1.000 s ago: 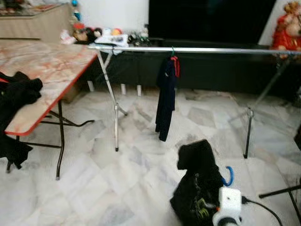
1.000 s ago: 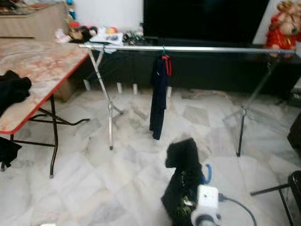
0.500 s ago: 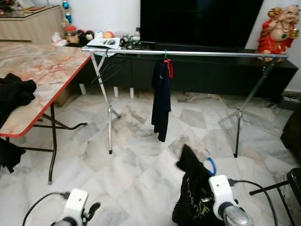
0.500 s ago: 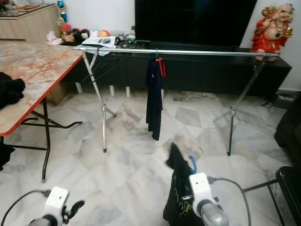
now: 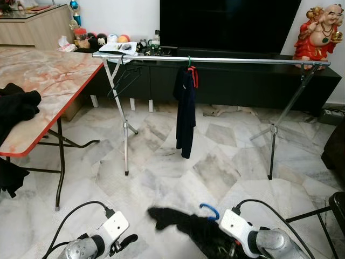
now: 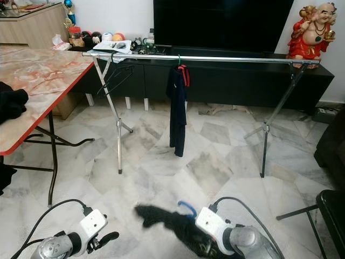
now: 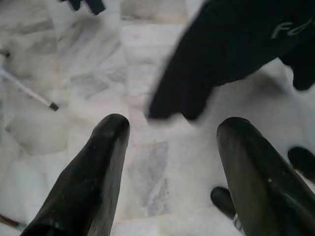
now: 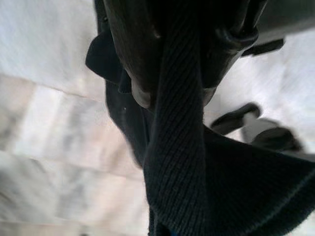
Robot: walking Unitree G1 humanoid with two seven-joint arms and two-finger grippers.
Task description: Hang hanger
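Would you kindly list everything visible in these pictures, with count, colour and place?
Clothes rail: one, silver, in front of the TV unit.
Hung garment: one, dark navy, on the rail.
Held garment: one, black, on a blue hanger, low over the floor.
Table: one, marble-patterned with red edge, at left.
Clothes pile: one, black, on the table.
Statue: one, red, far right.
TV: one, black, against the wall.
Left gripper: open, idle.
Right gripper: shut on the held garment.

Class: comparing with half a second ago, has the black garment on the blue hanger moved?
Yes. The black garment on the blue hanger, held by the right gripper, has dropped lower and swung towards the robot's left, judged against the silver clothes rail, which kept its place.
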